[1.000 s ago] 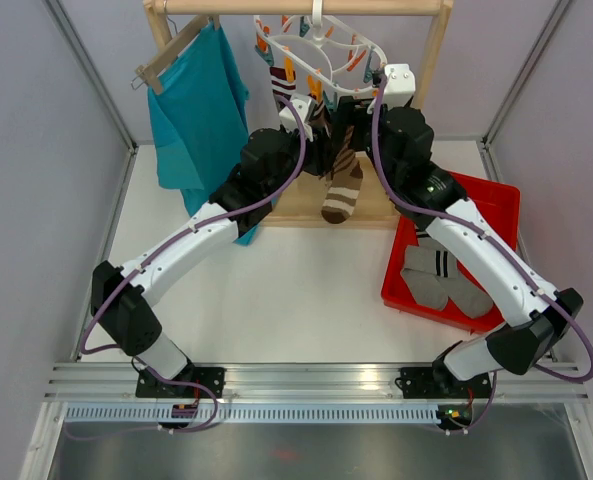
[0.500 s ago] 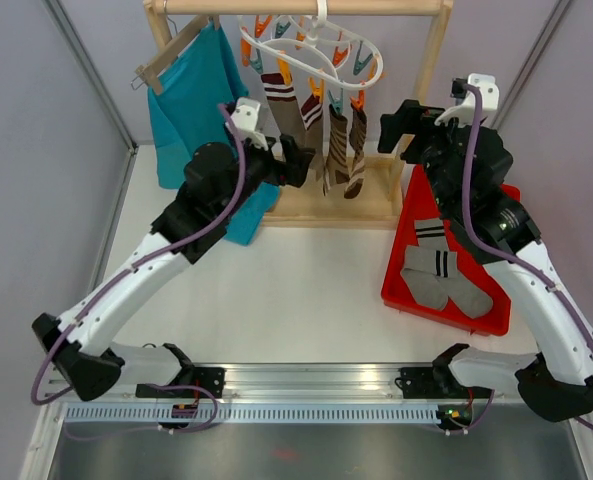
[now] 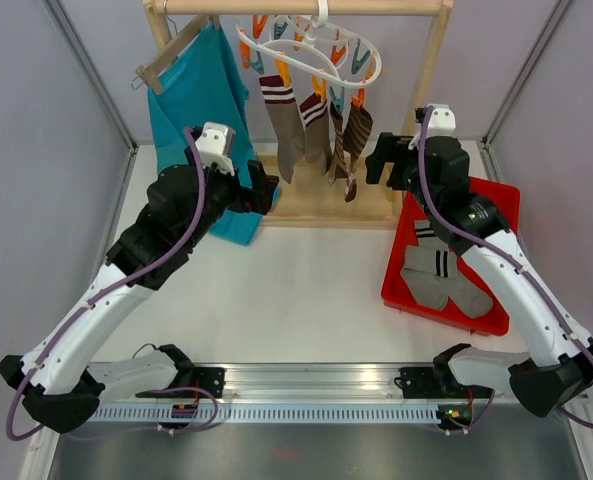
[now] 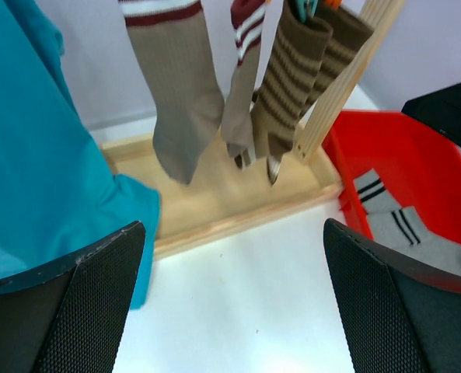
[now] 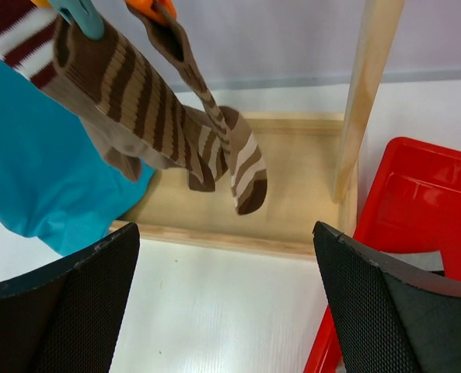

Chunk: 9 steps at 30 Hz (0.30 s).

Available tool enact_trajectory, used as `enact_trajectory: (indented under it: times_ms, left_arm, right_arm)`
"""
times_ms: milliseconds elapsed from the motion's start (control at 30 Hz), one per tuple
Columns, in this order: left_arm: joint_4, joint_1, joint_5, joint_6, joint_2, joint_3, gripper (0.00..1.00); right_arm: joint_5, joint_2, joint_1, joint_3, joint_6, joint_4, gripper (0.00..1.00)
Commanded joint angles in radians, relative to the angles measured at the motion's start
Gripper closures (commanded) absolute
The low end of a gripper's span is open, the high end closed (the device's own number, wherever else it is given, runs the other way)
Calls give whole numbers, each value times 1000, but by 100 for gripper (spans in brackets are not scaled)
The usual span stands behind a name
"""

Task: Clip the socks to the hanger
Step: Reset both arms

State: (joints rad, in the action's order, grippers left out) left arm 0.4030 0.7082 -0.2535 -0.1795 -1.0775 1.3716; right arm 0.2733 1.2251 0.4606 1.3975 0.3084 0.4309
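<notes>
The white hanger [image 3: 311,45] hangs from the wooden rail, and several socks [image 3: 279,125] dangle from its orange and teal clips [image 3: 356,62]. In the left wrist view a taupe sock [image 4: 182,101] and brown striped socks [image 4: 288,85] hang ahead over the rack's base. My left gripper [image 3: 263,188] [image 4: 234,303] is open and holds nothing, low and left of the socks. My right gripper [image 3: 379,160] [image 5: 226,303] is open and holds nothing, just right of them. Striped socks [image 5: 129,85] hang in front of it. More grey socks [image 3: 438,275] lie in the red tray [image 3: 501,205].
A teal shirt [image 3: 201,110] on a wooden hanger hangs at the left of the rack, its hem by my left gripper. The rack's wooden base [image 3: 321,205] and right post [image 5: 370,93] stand close ahead. The red tray's rim [image 5: 417,202] lies under my right arm.
Both arms have drawn back from the hanger, left arm to the left and right arm to the right. The left jaws have spread wide. The clipped socks hang free and swing.
</notes>
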Motion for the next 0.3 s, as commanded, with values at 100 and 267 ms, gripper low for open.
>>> enact_trajectory:
  times_ms: [100, 267]
  left_arm:
    - [63, -3, 3, 55, 27, 11, 0]
    - [62, -3, 13, 57, 44, -9, 0]
  right_arm:
    - [-16, -15, -4, -5, 24, -29, 2]
    - [-11, -33, -4, -55, 35, -63, 2]
